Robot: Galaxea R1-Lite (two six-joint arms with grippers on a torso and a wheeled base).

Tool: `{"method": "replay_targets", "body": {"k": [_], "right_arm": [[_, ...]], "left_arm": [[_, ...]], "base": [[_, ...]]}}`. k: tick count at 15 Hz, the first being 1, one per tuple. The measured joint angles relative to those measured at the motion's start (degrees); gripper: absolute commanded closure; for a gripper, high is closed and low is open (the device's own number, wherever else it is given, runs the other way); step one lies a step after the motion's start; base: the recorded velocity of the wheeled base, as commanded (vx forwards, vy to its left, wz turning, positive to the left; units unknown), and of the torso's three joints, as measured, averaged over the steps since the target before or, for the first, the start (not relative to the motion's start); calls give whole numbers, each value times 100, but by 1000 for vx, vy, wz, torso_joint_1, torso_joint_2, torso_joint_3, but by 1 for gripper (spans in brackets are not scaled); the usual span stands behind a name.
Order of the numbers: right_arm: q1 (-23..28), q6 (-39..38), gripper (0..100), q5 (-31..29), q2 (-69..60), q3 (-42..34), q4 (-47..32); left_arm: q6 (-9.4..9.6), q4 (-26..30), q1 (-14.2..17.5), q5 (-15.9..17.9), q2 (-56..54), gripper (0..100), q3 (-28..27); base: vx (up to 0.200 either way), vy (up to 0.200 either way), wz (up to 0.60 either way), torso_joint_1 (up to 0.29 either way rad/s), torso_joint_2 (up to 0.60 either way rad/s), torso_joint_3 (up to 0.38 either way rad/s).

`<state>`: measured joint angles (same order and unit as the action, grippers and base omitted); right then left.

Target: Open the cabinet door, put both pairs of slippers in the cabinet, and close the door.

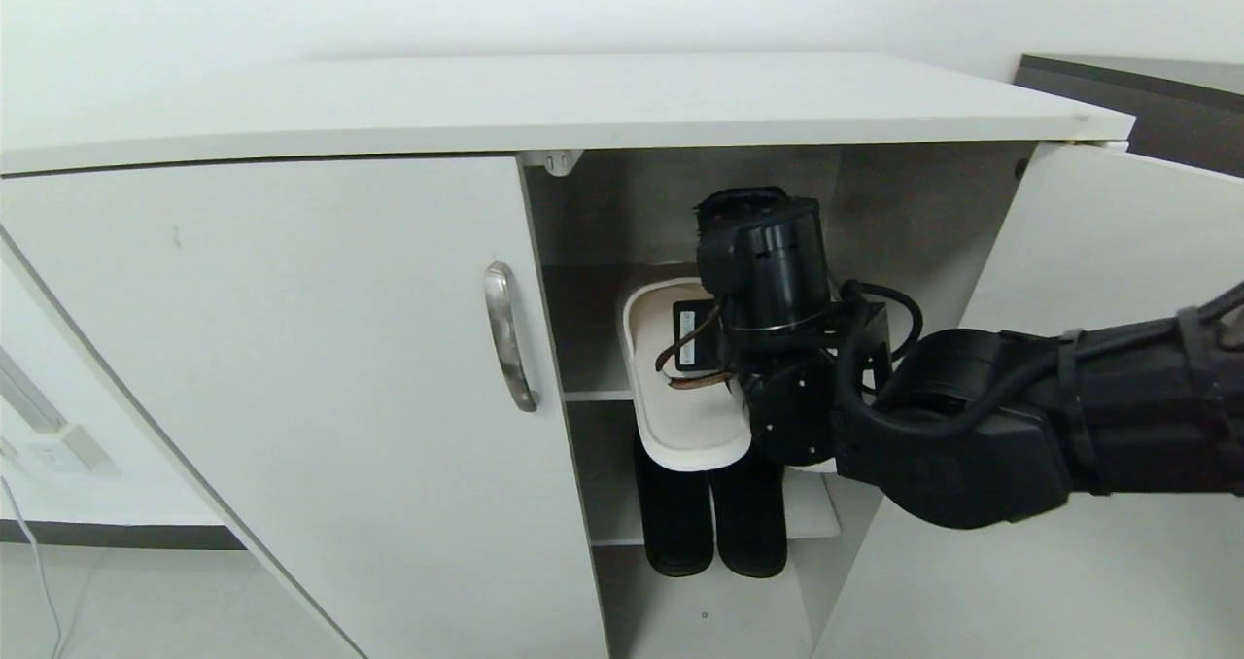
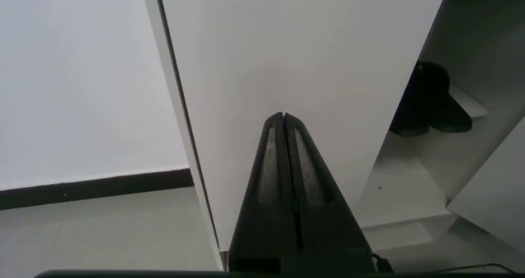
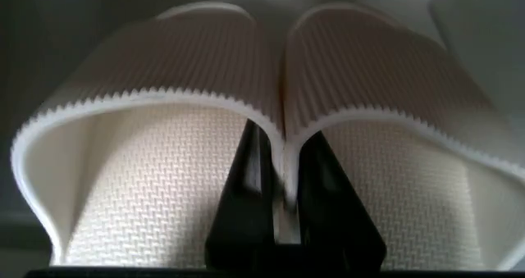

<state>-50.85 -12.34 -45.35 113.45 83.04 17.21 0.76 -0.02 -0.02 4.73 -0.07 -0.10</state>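
My right gripper (image 3: 276, 151) is shut on the pair of white slippers (image 3: 164, 106), pinching their two inner walls together. In the head view the white slippers (image 1: 680, 426) sit at the upper shelf of the open cabinet (image 1: 583, 95), heels sticking out over the shelf edge, with my right wrist just in front of them. A pair of black slippers (image 1: 714, 523) lies on the shelf below, its heels out past that shelf's front edge. My left gripper (image 2: 283, 120) is shut and holds nothing. It hangs low in front of the closed left door (image 2: 312, 48), with the black slippers (image 2: 431, 102) off to one side.
The right cabinet door (image 1: 1098, 299) stands swung open beside my right arm. The left door (image 1: 292, 348) is closed, with a metal handle (image 1: 505, 338) near its inner edge. A bare bottom compartment (image 1: 709, 610) lies under the black slippers. A wall socket (image 1: 58, 445) is at far left.
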Motion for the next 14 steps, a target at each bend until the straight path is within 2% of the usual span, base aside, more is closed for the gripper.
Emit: {"method": "replay_targets", "body": {"k": [8, 14], "right_arm": [[391, 2, 100, 139, 703, 1235, -578], [540, 22, 100, 132, 1068, 1682, -608]], "left_arm": [[-5, -2, 2, 2, 0, 100, 0], [-7, 0, 2, 2, 0, 100, 0]], "base": [[0, 0, 0, 0, 0, 0], [0, 0, 0, 0, 0, 0]]}}
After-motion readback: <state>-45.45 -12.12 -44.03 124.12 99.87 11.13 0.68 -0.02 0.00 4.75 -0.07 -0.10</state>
